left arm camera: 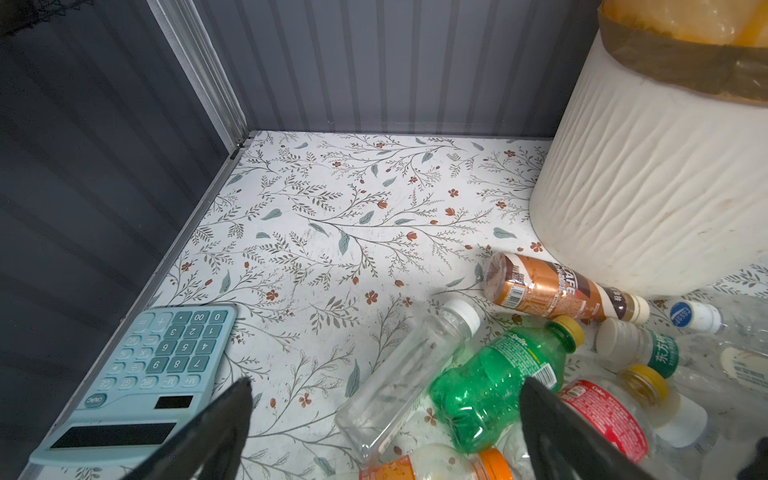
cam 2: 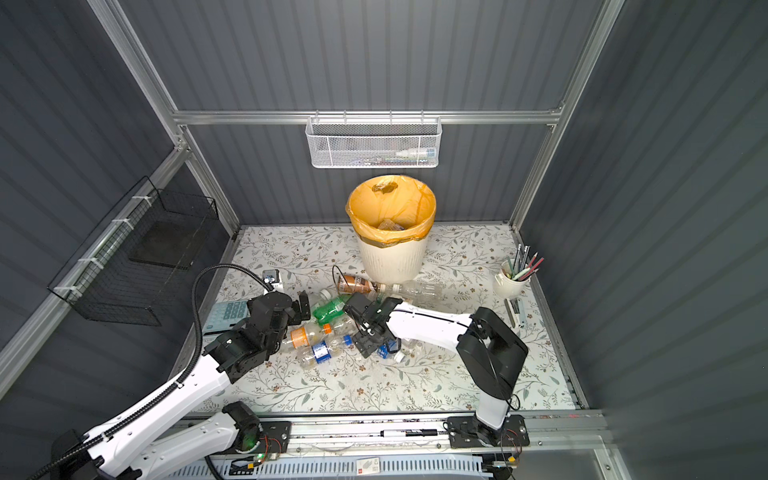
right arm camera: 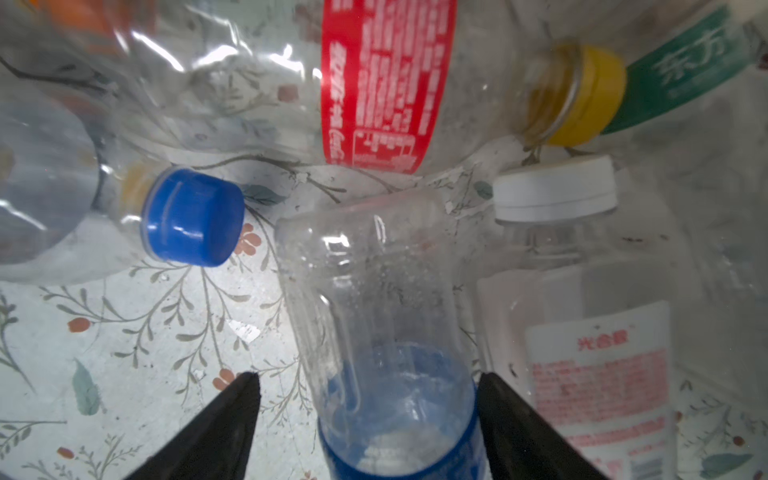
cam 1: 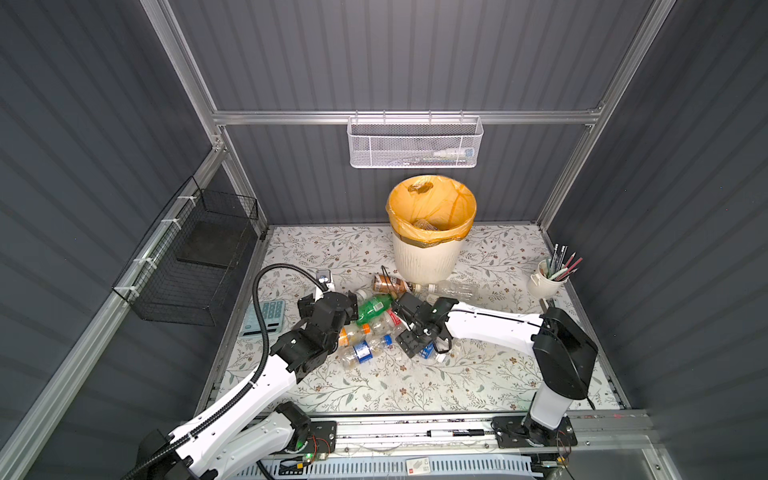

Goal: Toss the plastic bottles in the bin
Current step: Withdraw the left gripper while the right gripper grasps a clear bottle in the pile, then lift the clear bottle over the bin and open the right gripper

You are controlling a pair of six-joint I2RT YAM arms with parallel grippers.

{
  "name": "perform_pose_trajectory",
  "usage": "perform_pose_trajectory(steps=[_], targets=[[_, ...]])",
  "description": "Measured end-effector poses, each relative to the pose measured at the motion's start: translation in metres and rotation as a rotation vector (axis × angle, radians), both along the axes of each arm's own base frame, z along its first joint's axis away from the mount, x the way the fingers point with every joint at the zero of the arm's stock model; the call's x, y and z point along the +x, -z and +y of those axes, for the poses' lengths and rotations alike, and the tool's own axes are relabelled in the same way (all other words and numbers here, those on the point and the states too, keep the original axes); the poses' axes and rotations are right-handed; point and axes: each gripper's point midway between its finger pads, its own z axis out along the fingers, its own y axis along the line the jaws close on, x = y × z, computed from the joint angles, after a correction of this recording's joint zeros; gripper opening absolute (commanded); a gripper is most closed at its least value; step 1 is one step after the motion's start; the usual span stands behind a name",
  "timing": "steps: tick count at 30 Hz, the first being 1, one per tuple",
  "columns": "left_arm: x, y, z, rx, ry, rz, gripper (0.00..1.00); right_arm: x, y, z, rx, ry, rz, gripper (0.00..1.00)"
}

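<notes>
Right gripper: the right wrist view shows its jaws spread astride a clear blue-labelled bottle. One finger touches it and the other stands off, so it is not pinched. Neither top view resolves this contact.

Left gripper: jaws wide apart and empty, with a clear square bottle and a green bottle just ahead.

The bin stands beyond both grippers, a brown bottle just beside its base.

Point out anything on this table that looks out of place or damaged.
Bottles lie strewn on their sides in front of the bin, not in it. The red-label bottle looks crumpled. A calculator lies just left of the pile, though it is no bottle.
</notes>
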Motion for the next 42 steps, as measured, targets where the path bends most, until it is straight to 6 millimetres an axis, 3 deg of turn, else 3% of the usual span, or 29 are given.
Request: perform_pose_trajectory(steps=[11, 16, 20, 22, 25, 29, 33, 36, 39, 42], targets=[[-0.004, 0.005, 0.004, 0.009, 0.0, 0.012, 1.0, -0.004, 0.02, -0.003, -0.087, -0.026, 0.051, 0.66], [-0.005, 0.003, 0.004, 0.004, 0.0, 0.007, 1.0, -0.002, 0.016, -0.002, -0.077, -0.026, 0.041, 0.49], [-0.005, 0.003, 0.004, 0.002, 0.003, 0.007, 1.0, -0.003, 0.008, -0.002, -0.042, -0.028, 0.027, 0.48], [-0.005, 0.003, 0.003, 0.002, 0.003, 0.008, 1.0, -0.004, -0.006, -0.005, -0.005, -0.026, 0.001, 0.47], [-0.005, 0.005, 0.002, 0.006, 0.006, 0.014, 1.0, 0.003, -0.05, -0.008, 0.098, -0.012, -0.097, 0.46], [-0.002, 0.015, 0.0, 0.036, 0.01, 0.043, 1.0, 0.021, -0.145, -0.023, 0.274, 0.024, -0.36, 0.45], [0.002, 0.031, -0.004, 0.08, 0.022, 0.092, 1.0, 0.028, -0.265, -0.06, 0.448, 0.074, -0.726, 0.46], [0.004, 0.044, -0.009, 0.117, 0.045, 0.134, 1.0, 0.02, -0.353, -0.098, 0.572, 0.117, -1.004, 0.47], [0.005, 0.057, -0.014, 0.151, 0.073, 0.176, 1.0, 0.011, -0.422, -0.128, 0.655, 0.159, -1.224, 0.49], [0.006, 0.065, -0.02, 0.17, 0.106, 0.209, 1.0, 0.018, -0.47, -0.145, 0.691, 0.201, -1.358, 0.5]])
